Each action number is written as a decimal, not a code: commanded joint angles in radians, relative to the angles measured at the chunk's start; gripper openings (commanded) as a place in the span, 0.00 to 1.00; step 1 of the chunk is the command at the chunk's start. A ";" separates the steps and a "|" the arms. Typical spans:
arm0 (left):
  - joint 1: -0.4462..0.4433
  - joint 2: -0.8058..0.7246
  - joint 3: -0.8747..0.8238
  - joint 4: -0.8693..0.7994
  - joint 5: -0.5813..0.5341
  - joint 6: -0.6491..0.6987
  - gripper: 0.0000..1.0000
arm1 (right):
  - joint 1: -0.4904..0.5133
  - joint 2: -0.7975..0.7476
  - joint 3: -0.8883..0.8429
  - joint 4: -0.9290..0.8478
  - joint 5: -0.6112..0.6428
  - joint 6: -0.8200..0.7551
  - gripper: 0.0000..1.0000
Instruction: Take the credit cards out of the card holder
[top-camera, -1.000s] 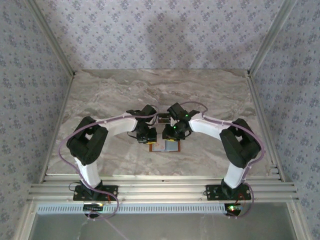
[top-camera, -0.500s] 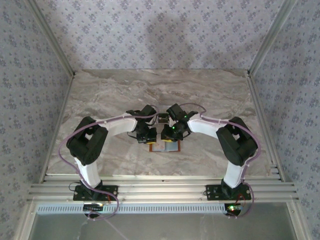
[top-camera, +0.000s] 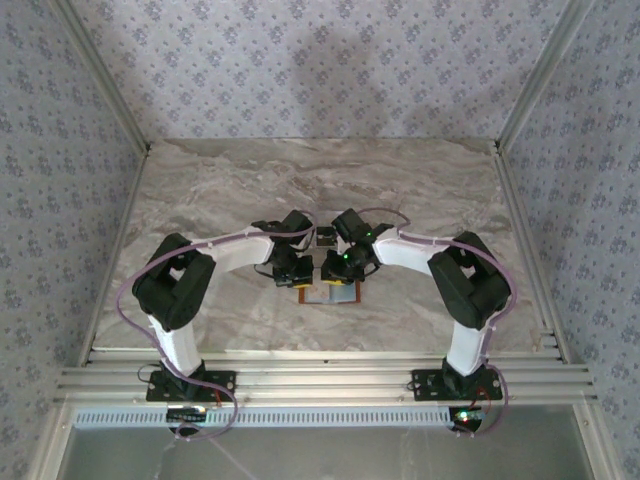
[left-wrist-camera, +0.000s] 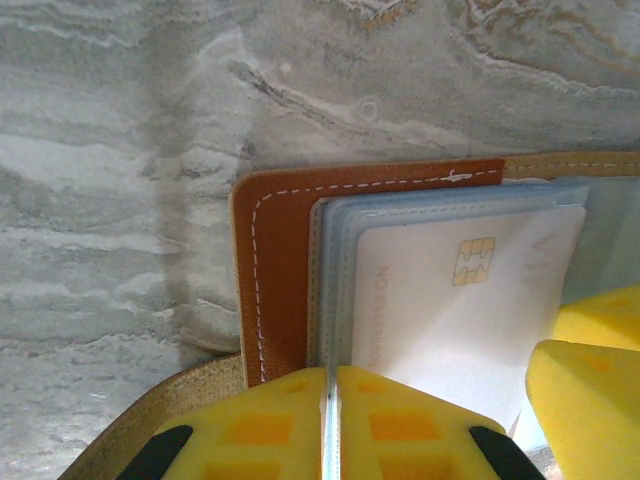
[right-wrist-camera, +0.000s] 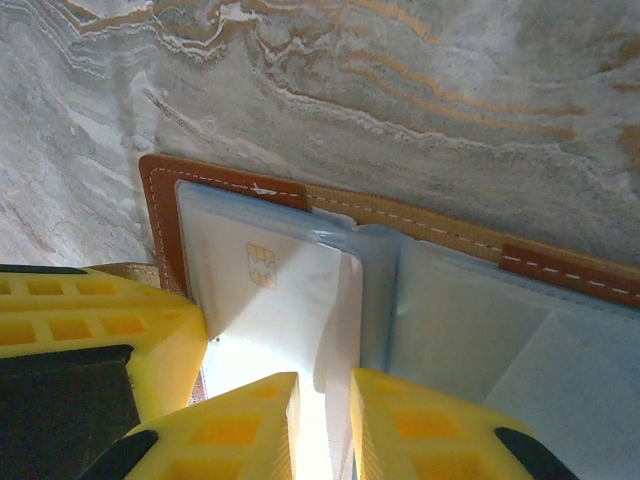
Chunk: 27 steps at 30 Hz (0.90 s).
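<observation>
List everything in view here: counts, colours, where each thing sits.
table: one, grey marble, under everything.
walls: three, grey-blue patterned, around the table.
holder: one, orange-brown, open flat, table's near middle.
sleeves: several, pale blue, inside the holder.
card: one, white with gold chip, among the sleeves.
small thing: one, dark and pale, behind the pincers; too small to name.
arms: two, white and black, bent inward over the holder.
left pincer: one, yellow, shut on a sleeve edge.
right pincer: one, yellow, nearly closed at the card's edge; grip unclear.
</observation>
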 joint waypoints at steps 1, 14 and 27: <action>-0.003 0.014 -0.028 -0.013 -0.011 -0.001 0.12 | 0.015 0.020 0.000 -0.002 -0.011 0.011 0.22; -0.003 0.013 -0.031 -0.012 -0.012 -0.003 0.11 | 0.033 0.021 0.015 -0.028 0.013 0.003 0.09; -0.001 0.013 -0.028 -0.015 -0.013 -0.001 0.11 | 0.051 -0.009 0.013 -0.033 0.035 0.030 0.17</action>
